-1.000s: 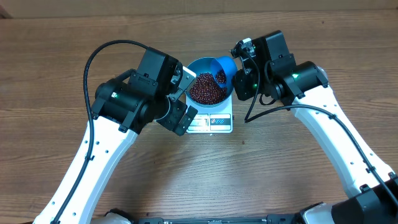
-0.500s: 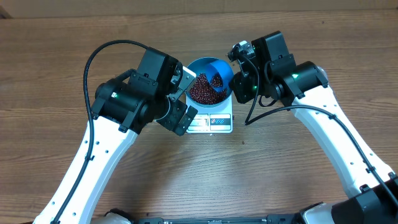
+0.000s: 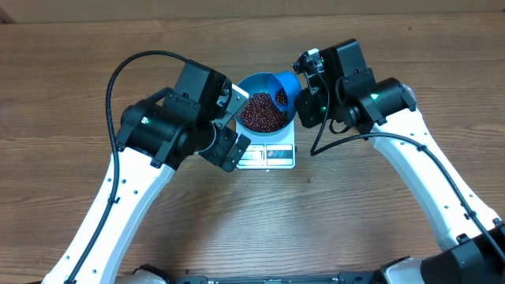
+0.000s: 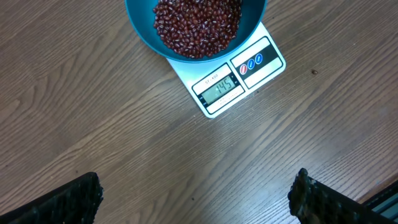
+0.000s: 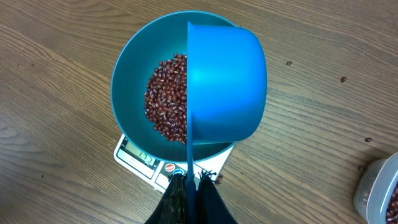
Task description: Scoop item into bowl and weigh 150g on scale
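Observation:
The blue bowl [image 3: 254,82] stands on the white scale [image 3: 268,155] with a heap of red-brown beans [image 3: 263,114] in it. My right gripper [image 5: 193,182] is shut on the thin handle of a blue scoop [image 5: 227,87], which hangs on its side over the bowl's [image 5: 124,81] right half, its mouth turned toward the beans [image 5: 165,102]. In the overhead view the scoop [image 3: 286,88] sits at the bowl's right rim. My left gripper [image 4: 196,198] hovers open over bare wood left of the scale [image 4: 261,59], nothing between its fingers [image 4: 68,202].
A clear plastic tub [image 5: 379,193] with beans shows at the lower right edge of the right wrist view. A few loose beans [image 5: 343,79] lie on the wood right of the bowl. The scale's display [image 4: 217,87] faces the table's front edge.
Half a second ago the scoop was turned further over the bowl; now it stands again as it did a second ago. The left arm has not moved.

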Controlling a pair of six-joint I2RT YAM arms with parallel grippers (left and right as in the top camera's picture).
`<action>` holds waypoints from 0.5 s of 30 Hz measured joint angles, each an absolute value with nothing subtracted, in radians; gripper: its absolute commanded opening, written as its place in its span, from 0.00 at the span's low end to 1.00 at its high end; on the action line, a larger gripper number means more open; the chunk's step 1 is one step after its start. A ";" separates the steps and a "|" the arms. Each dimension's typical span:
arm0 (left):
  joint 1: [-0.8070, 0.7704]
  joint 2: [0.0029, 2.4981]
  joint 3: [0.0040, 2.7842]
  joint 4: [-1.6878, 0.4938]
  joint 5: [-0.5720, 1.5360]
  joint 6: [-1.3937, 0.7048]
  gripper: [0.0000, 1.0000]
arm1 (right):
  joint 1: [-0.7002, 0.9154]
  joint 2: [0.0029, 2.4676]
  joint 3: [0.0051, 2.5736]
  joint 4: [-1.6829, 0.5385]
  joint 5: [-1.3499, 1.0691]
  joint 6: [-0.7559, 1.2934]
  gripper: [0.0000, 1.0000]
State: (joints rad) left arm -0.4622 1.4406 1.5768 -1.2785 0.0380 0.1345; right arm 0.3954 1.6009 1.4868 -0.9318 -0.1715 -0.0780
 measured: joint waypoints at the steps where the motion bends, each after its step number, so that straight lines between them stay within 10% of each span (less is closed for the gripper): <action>1: -0.462 1.441 1.577 -1.279 0.038 0.135 1.00 | 0.395 1.601 1.487 -0.932 -0.171 -0.078 0.04; 15: -0.462 1.441 1.577 -1.279 0.038 0.134 1.00 | 0.395 1.601 1.487 -0.932 -0.176 -0.078 0.04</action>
State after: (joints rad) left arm -0.4622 1.4406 1.5768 -1.2785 0.0380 0.1345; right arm 0.3954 1.6009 1.4868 -0.9321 -0.1764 -0.0780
